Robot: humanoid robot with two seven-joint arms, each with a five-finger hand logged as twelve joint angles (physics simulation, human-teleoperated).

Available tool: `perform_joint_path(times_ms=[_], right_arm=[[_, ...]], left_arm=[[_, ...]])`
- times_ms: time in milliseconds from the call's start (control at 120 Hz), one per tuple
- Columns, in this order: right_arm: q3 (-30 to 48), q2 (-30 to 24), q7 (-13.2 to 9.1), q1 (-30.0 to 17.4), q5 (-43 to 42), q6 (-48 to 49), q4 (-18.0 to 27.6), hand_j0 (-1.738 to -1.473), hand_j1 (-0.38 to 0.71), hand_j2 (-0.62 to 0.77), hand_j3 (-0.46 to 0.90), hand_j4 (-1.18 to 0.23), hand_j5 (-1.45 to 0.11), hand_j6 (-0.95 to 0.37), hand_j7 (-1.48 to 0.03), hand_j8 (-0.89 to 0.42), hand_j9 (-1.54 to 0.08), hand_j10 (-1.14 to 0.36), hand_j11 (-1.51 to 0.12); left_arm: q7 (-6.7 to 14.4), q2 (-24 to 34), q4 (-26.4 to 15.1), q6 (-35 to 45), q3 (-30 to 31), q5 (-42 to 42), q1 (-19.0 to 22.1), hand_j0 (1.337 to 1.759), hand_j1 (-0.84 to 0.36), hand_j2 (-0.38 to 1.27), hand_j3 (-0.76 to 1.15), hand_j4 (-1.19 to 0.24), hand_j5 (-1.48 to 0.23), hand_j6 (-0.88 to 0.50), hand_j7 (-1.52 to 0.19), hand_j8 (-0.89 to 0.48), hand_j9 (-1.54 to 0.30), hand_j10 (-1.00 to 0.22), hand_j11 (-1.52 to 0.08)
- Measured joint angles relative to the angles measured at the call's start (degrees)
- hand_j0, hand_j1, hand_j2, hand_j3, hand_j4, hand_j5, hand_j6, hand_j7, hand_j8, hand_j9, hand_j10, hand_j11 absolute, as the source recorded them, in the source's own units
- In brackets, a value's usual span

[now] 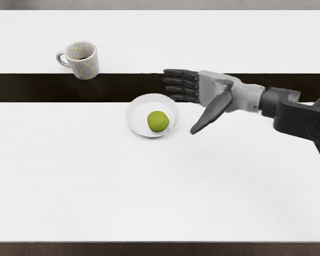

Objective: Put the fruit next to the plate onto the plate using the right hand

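Beside the shallow white plate (136, 109), right hand (194, 96) level, fingers spread — holding nothing, round green fruit (158, 121) resting on plate, crackle-patterned ceramic mug (81, 60) well apart, no readable writing.

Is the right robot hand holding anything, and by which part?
Nothing is held. The right robot hand is open beside the plate; the green fruit lies on the plate.

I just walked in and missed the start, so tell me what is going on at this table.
The robot's right hand is open just right of the white plate, holding nothing. The green fruit lies on the plate, so the placing looks done. A mug stands apart at the back left. The left arm is out of view.
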Motion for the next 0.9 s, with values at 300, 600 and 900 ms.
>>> perform_joint_path(times_ms=[300, 600, 900], right_arm=[[19.1, -6.1, 0.0, -17.9, 12.8, 2.1, -1.1, -1.658, -0.31, 0.0, 0.0, -0.03, -0.04, -0.03, -0.04, -0.03, -0.04, -0.03, -0.04], [33.3, -6.6, 0.0, -28.7, 14.0, 2.2, -1.4, -1.658, -0.32, 0.0, 0.0, -0.02, -0.03, -0.02, -0.03, -0.02, -0.03, -0.02, -0.03], [35.2, -6.4, 0.0, -30.2, 14.3, 2.2, -1.4, -1.658, -0.32, 0.0, 0.0, -0.02, -0.03, -0.02, -0.03, -0.02, -0.03, -0.02, -0.03]], left_arm=[[0.0, 0.0, 0.0, 0.0, 0.0, 0.0, -0.2, 1.658, 0.34, 0.0, 0.0, -0.01, -0.01, -0.01, -0.01, -0.01, -0.01, -0.01, -0.01], [0.0, 0.0, 0.0, 0.0, 0.0, 0.0, 0.0, 1.658, 0.34, 0.0, 0.0, -0.01, -0.01, -0.01, -0.01, -0.01, -0.01, -0.01, -0.01], [0.0, 0.0, 0.0, 0.0, 0.1, 0.0, 0.0, 1.658, 0.34, 0.0, 0.0, -0.01, -0.01, -0.01, -0.01, -0.01, -0.01, -0.01, -0.01]])
